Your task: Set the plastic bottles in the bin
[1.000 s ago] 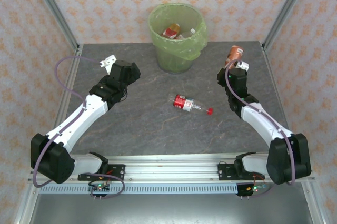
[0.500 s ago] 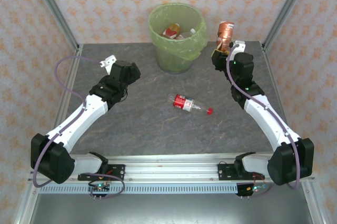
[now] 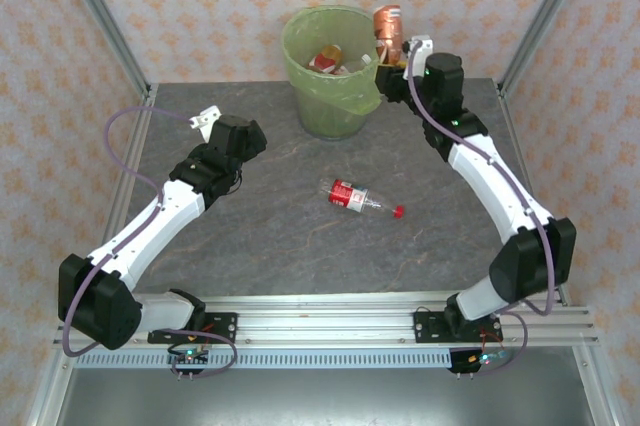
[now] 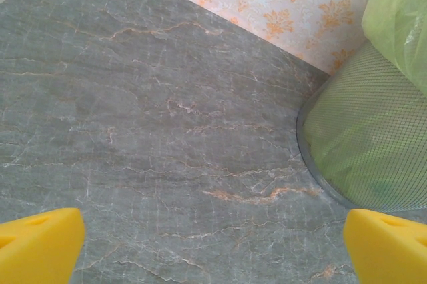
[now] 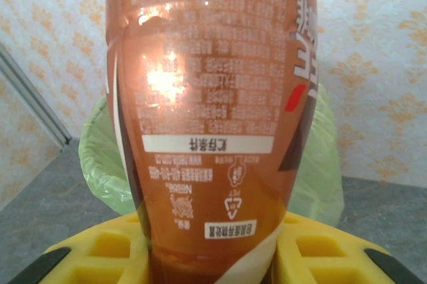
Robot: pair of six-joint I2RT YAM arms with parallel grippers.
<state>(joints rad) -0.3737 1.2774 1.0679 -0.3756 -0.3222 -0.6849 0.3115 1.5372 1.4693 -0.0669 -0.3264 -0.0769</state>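
You are carrying a bottle to the big green bin (image 3: 335, 66), which is standing at the back of the table (image 3: 270, 236). Your right gripper (image 3: 392, 64) is squeezing the brown bottle (image 3: 388, 26) tight, holding it upright right beside the bin's rim. Next, I think, you are going to need to move it over the opening and let go. Your left gripper (image 3: 205, 118) is hanging wide open, holding nothing. A red-label bottle (image 3: 355, 196) is lying on the table, waiting.
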